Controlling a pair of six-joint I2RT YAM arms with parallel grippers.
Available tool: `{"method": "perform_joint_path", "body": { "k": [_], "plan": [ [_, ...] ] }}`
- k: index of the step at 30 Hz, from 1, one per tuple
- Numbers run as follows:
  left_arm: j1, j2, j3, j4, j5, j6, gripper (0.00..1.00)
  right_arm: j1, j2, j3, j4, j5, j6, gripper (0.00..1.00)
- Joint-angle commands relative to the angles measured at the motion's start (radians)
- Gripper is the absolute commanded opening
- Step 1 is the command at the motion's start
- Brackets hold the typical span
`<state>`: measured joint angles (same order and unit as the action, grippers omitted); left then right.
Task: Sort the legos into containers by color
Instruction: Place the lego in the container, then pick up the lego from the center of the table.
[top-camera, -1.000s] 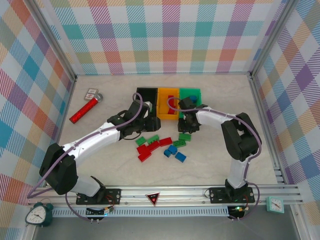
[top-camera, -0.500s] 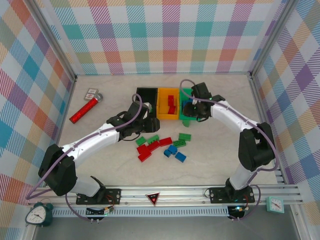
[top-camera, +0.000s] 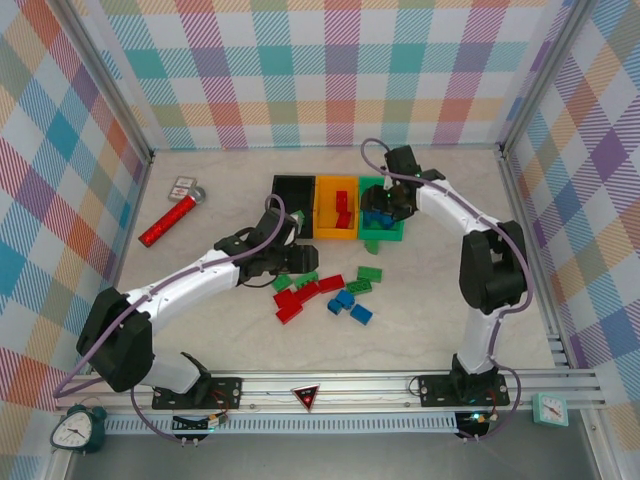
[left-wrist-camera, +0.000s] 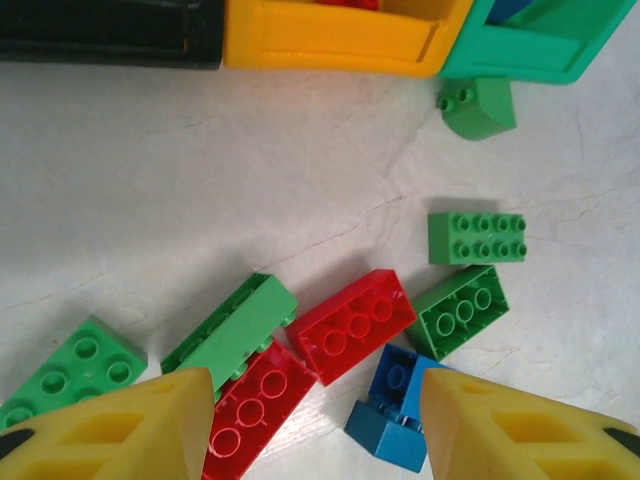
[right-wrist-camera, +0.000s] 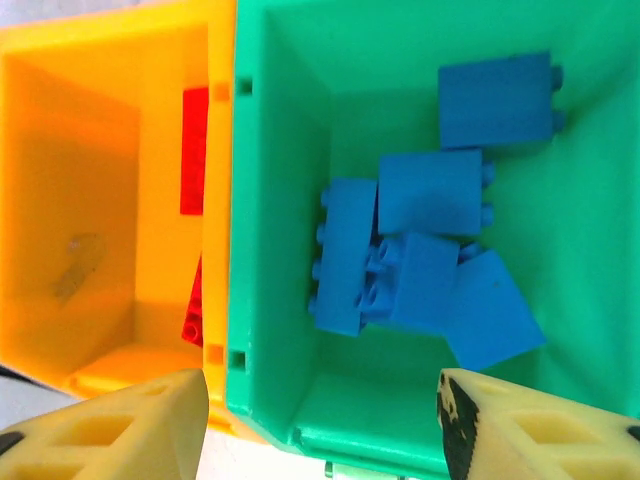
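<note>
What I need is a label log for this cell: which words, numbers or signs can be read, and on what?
No text is readable.
The triangular sign on the front rail: symbol too small to read.
The small card by the red cylinder: print too blurred.
The round clock and the square clock: numerals too small.

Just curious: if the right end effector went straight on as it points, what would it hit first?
The right end effector would probably meet the blue studded plastic bricks in the green plastic bin, or that bin's near wall; depth is unclear.
</note>
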<state>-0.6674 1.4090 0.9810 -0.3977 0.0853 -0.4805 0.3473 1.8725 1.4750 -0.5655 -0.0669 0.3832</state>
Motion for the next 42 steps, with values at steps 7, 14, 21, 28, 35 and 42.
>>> {"method": "perform_joint_path", "body": {
  "k": [7,14,21,28,35,42],
  "plan": [
    [-0.003,0.048,-0.004,0.031,0.101,0.039,0.59,0.062,-0.282,-0.331,0.001,-0.088,-0.060,0.63],
    [-0.006,0.104,0.027,0.072,0.109,0.024,0.59,0.064,-0.307,-0.446,0.034,-0.093,-0.031,0.62],
    [-0.008,0.045,0.014,0.076,0.046,-0.009,0.59,0.064,-0.149,-0.335,0.047,-0.057,0.006,0.61],
    [-0.007,-0.079,-0.055,0.054,-0.043,-0.029,0.59,0.063,0.009,-0.210,0.067,-0.012,0.009,0.58],
    [0.009,-0.116,-0.085,-0.002,-0.117,-0.039,0.64,0.064,0.062,-0.178,0.065,-0.008,-0.009,0.32],
    [0.041,-0.147,-0.142,0.045,-0.128,-0.065,0.64,0.074,-0.056,-0.206,0.023,-0.017,-0.023,0.25]
  ]
}}
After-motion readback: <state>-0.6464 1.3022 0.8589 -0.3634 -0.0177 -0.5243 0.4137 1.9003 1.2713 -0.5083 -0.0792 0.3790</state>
